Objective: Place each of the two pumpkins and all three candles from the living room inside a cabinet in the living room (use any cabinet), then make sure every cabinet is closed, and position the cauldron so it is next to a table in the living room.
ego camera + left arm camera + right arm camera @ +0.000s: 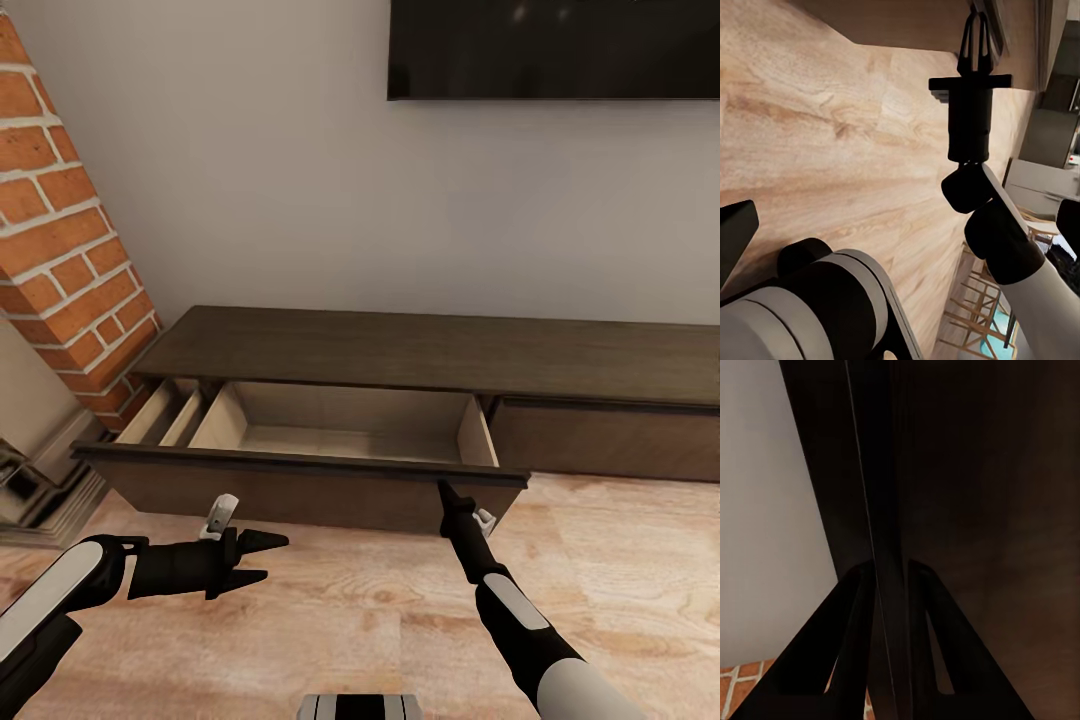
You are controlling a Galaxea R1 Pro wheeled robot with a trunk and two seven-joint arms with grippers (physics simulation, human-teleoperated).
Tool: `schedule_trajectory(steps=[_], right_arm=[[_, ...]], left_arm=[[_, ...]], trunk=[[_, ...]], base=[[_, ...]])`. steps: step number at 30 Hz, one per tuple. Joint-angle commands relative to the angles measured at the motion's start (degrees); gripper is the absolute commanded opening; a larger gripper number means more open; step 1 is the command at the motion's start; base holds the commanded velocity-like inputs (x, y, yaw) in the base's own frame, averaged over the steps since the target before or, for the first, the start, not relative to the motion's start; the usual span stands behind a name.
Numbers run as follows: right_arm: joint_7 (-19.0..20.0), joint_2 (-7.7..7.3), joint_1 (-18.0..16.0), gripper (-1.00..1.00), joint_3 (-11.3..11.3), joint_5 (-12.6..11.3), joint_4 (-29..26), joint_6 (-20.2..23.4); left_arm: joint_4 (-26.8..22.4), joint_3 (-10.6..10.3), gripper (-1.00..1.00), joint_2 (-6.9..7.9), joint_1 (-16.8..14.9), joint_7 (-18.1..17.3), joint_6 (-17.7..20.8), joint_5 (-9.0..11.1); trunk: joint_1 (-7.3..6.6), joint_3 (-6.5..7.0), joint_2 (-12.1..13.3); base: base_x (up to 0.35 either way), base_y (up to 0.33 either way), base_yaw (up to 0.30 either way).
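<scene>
The long dark-brown cabinet (pixel 420 350) stands against the wall, and its pull-out compartment (pixel 340 420) is drawn out toward me. Its beige inside holds nothing that I can see. My right gripper (pixel 443 490) is shut on the top edge of the compartment's front panel (pixel 300 480), near the panel's right end. In the right wrist view the fingers (pixel 926 607) sit on either side of that dark edge (pixel 881 495). My left gripper (pixel 262 558) hangs open above the plank floor in front of the panel, holding nothing. The pumpkins, candles, cauldron and table are out of view.
A brick fireplace (pixel 70 260) with a grey hearth (pixel 40 490) stands to the cabinet's left. A dark screen (pixel 555 50) hangs on the wall above. The cabinet's right front (pixel 610 440) is closed. Light wood floor (pixel 600 570) spreads in front.
</scene>
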Motion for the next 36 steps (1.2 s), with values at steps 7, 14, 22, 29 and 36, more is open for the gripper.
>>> schedule_trajectory(steps=[7,14,22,29,36], right_arm=[[0.6,-0.05,-0.1,-1.0,-1.5,-1.5,0.0,0.6],[0.7,-0.05,-0.1,-1.0,-1.5,-1.5,0.0,0.6],[0.7,-0.05,-0.1,-1.0,-1.5,-1.5,0.0,0.6],[0.6,-0.11,-0.1,-1.0,-1.5,-1.6,0.0,0.6],[0.6,-0.1,-0.1,-1.0,-1.5,-1.6,0.0,0.6]], left_arm=[[0.0,0.0,1.0,0.06,0.0,0.5,0.0,0.6],[0.0,0.0,1.0,0.07,0.0,0.5,0.0,0.6],[0.0,0.0,1.0,0.09,0.0,0.5,0.0,0.6],[0.0,0.0,1.0,0.07,0.0,0.6,0.0,0.6],[0.0,0.0,1.0,0.11,0.0,0.5,0.0,0.6]], trunk=[[-0.01,-0.04,0.0],[-0.01,-0.04,0.0],[-0.01,-0.04,0.0],[-0.01,-0.04,0.0],[-0.01,-0.04,0.0]], base=[[-0.061,0.0,0.0],[-0.031,0.0,0.0],[-0.045,0.0,0.0],[-0.028,0.0,0.0],[-0.036,0.0,0.0]])
